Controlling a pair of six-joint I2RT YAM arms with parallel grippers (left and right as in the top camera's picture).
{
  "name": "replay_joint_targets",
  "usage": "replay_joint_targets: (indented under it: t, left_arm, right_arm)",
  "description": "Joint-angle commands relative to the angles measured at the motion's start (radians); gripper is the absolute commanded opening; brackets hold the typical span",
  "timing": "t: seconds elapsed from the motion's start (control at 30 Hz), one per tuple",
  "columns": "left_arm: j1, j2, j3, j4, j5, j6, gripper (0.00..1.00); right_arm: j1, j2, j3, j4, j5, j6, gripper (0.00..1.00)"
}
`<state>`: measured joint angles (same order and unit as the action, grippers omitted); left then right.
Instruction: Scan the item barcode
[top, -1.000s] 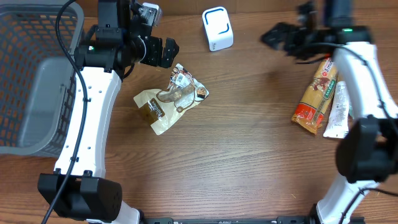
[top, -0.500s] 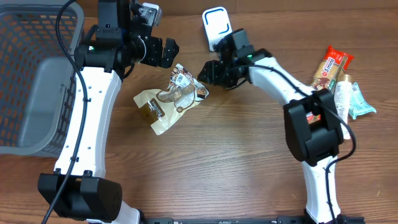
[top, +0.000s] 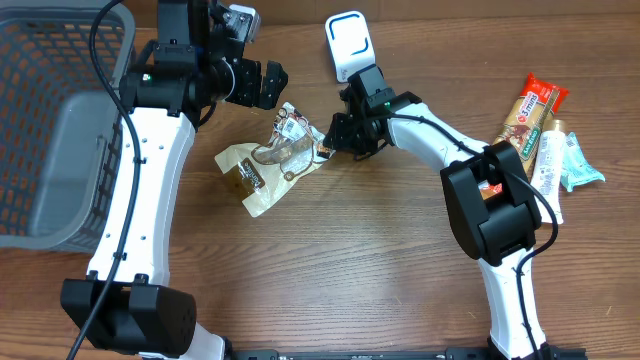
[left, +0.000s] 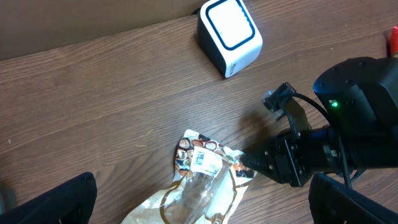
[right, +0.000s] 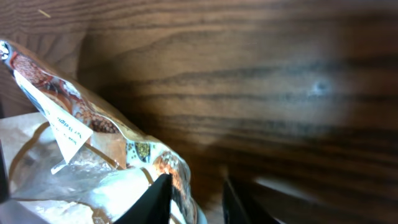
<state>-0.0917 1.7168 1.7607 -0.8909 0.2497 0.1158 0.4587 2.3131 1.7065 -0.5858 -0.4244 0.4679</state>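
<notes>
Though crumpled, the pouch lies flat on the table left of centre, clear film with gold-brown print, white label up. Right end effector is at its right corner, jaws narrow, likely to lift it; a pinch I cannot confirm. Left end effector hangs wide open just beyond. Scanner stands near, behind.
</notes>
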Motion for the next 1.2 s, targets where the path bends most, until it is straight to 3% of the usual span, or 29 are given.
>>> replay_joint_targets:
  t: [0.0,0.17,0.33,0.6,0.63,0.67,0.73,0.77,0.97,1.17]
  left_arm:
    - [-0.008,-0.015,0.009,0.003,0.002,0.019,1.0]
    - [-0.007,-0.015,0.009,0.002,0.002,0.019,1.0]
    - [-0.008,-0.015,0.009,0.002,0.002,0.019,1.0]
    - [-0.008,-0.015,0.009,0.002,0.002,0.019,1.0]
    - [-0.008,-0.015,0.009,0.002,0.002,0.019,1.0]
    - [-0.008,-0.015,0.009,0.002,0.002,0.019,1.0]
    - [-0.008,-0.015,0.009,0.002,0.002,0.019,1.0]
    - [-0.008,-0.015,0.009,0.002,0.002,0.019,1.0]
    - [-0.008,-0.015,0.009,0.002,0.002,0.019,1.0]
    - [-0.008,-0.015,0.009,0.002,0.002,0.019,1.0]
  right_arm:
    - [0.02,0.005,-0.028,0.001,0.019,0.004,0.25]
    - [0.037,0.004,-0.029,-0.04,0.012,0.002,0.04]
    - [-0.005,-0.003,0.0,-0.128,0.012,-0.13,0.04]
    - [-0.155,-0.032,0.084,-0.367,0.053,-0.535,0.04]
    - [-0.179,-0.033,0.091,-0.377,0.077,-0.555,0.08]
    - [-0.201,-0.034,0.095,-0.38,0.102,-0.555,0.17]
    - [-0.245,-0.034,0.101,-0.378,0.129,-0.555,0.52]
    - [-0.267,-0.034,0.106,-0.378,0.128,-0.546,0.58]
    - [-0.35,-0.044,0.204,-0.398,-0.129,-0.424,0.62]
    - [-0.244,-0.09,0.229,-0.394,-0.177,-0.304,0.65]
